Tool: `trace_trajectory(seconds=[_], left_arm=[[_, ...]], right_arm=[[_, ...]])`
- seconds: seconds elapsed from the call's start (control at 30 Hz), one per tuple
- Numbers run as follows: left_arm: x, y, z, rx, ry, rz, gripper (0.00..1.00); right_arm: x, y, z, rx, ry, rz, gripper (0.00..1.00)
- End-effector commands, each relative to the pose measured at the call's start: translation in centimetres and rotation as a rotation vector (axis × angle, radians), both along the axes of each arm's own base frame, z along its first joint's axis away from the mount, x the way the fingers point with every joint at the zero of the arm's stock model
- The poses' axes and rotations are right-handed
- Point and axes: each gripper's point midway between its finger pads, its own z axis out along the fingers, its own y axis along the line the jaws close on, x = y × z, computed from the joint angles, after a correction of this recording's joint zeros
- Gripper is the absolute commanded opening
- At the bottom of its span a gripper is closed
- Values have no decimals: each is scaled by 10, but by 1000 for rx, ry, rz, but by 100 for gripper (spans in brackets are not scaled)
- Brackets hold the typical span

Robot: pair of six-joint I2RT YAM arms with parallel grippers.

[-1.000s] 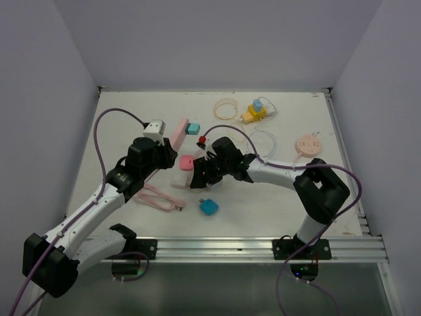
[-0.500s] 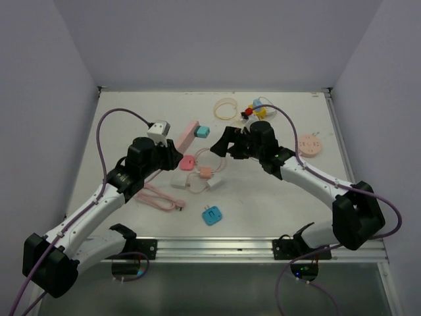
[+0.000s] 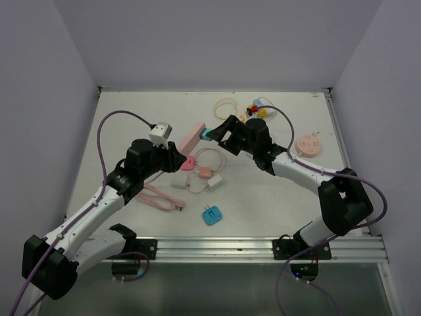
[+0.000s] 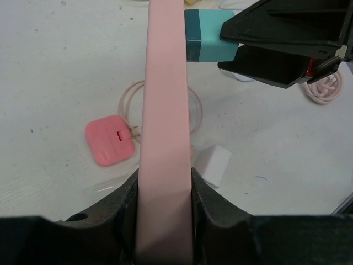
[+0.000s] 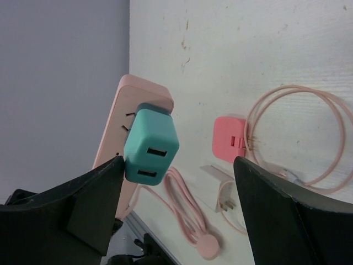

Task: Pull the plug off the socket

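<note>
At upper centre of the top view, the left tool (image 3: 175, 154) clamps the pink socket (image 3: 191, 136), which is raised off the desk (image 3: 276, 197). The teal plug (image 3: 208, 133) sits in the socket's far end. The right tool (image 5: 176, 160) stands wide, with the plug between its fingers, ungripped.

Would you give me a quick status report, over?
Left fingers shut on pink power strip. Right fingers open, flanking teal plug. Plug seated in strip. Nothing blocking the pull.
</note>
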Motion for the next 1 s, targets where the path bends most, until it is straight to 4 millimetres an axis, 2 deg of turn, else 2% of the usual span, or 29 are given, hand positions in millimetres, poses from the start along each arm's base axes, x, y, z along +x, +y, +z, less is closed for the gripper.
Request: trace_trajectory(seconds=[0.0,0.13,0.27,0.3,0.6,0.7,0.73,0.77,0.87,0.97], left_arm=[[5,-9,34,-79,-125,-37,0],[4,-10,30,-80,-123,-45,0],[2,-10,25,-79,-112,-47,0],[5,-12,33,-96,-146,-47,0],[8,-10,29,-92,-150,-29,0],[10,-9,27,-88,-149,-19,0],[11,-7,26,-82,-149,-8,0],[12,-5,24,-77,-146,4,0],[19,9,14,-34,-124,92,0],[25,32,-4,32,-67,225,0]], right_arm=[[21,12,37,135,-41,-52,83],[26,19,42,174,-44,-42,77],[26,25,37,203,-16,-27,68],[25,26,33,204,-4,-25,66],[14,34,21,234,65,22,48],[11,33,20,231,70,26,37],[10,32,19,230,71,24,30],[9,32,21,229,69,25,18],[5,31,20,222,81,36,0],[1,29,18,206,90,39,0]])
